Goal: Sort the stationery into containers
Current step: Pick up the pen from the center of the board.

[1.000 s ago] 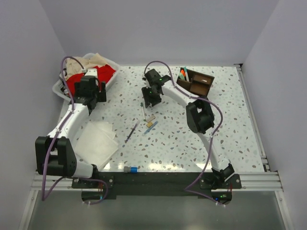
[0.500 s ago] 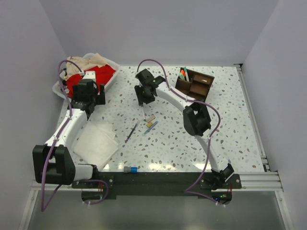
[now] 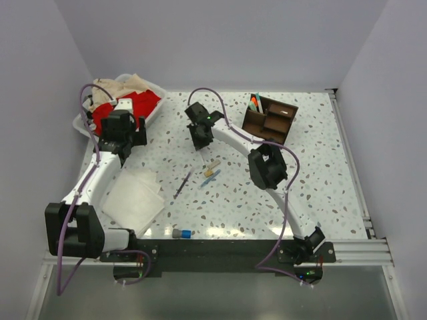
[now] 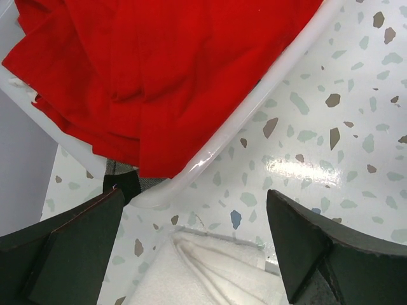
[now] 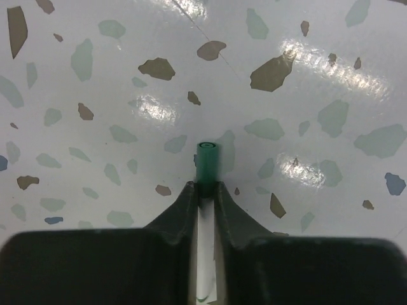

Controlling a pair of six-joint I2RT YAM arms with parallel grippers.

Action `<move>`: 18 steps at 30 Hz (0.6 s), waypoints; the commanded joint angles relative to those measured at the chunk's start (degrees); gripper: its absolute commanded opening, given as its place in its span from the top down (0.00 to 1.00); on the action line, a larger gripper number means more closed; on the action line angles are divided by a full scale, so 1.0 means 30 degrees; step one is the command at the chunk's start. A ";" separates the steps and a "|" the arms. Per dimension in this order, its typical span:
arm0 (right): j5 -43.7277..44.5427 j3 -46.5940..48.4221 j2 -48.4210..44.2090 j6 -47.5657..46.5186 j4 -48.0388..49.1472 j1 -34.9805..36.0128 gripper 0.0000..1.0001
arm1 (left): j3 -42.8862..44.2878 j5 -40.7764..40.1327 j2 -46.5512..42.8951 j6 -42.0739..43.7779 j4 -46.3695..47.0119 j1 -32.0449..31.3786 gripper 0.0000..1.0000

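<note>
My right gripper (image 5: 205, 188) is shut on a white pen with a green cap (image 5: 207, 159); the cap sticks out past the fingertips, just above the speckled table. From above, this gripper (image 3: 201, 138) sits at the table's middle back and hides the pen's capped end. More stationery lies in front of it: a tan eraser (image 3: 212, 165), a small yellow block, a blue pen (image 3: 210, 176), a dark slim pen (image 3: 183, 183) and a grey-blue stub (image 3: 181, 234). The brown wooden organizer (image 3: 270, 121) stands at the back right with markers (image 3: 254, 101) in it. My left gripper (image 3: 125, 151) is open and holds nothing.
A white basket (image 3: 81, 122) with red and beige clothes sits at the back left; its rim (image 4: 254, 111) shows close above my left fingers. A folded white cloth (image 3: 133, 195) lies front left, its corner (image 4: 210, 270) between the left fingers.
My right gripper has moved left over the white pen and shut on it. The left arm shifted slightly early on, then stayed still.
</note>
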 commanded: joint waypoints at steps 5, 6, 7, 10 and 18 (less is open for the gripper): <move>0.1483 -0.1543 -0.0709 -0.2269 -0.0264 0.0084 1.00 | 0.1409 0.0909 0.0032 -0.0350 0.0438 0.0517 0.01; 0.1569 -0.1747 -0.1961 -0.2679 0.0030 0.0026 1.00 | 0.1759 0.1084 0.0091 -0.0291 0.0438 0.0605 0.01; 0.1396 -0.2069 -0.2583 -0.3147 0.0410 -0.0265 1.00 | 0.1850 0.1492 0.0150 -0.0233 0.0641 0.0664 0.02; 0.0345 -0.2827 -0.5305 -0.3153 0.2225 -0.1608 1.00 | 0.2026 0.3011 0.0296 -0.0436 0.1401 0.1015 0.03; -0.0686 -1.0589 -1.3158 -0.6048 1.3207 -0.4689 1.00 | 0.3488 0.7290 0.2521 0.0556 0.2400 0.1428 0.00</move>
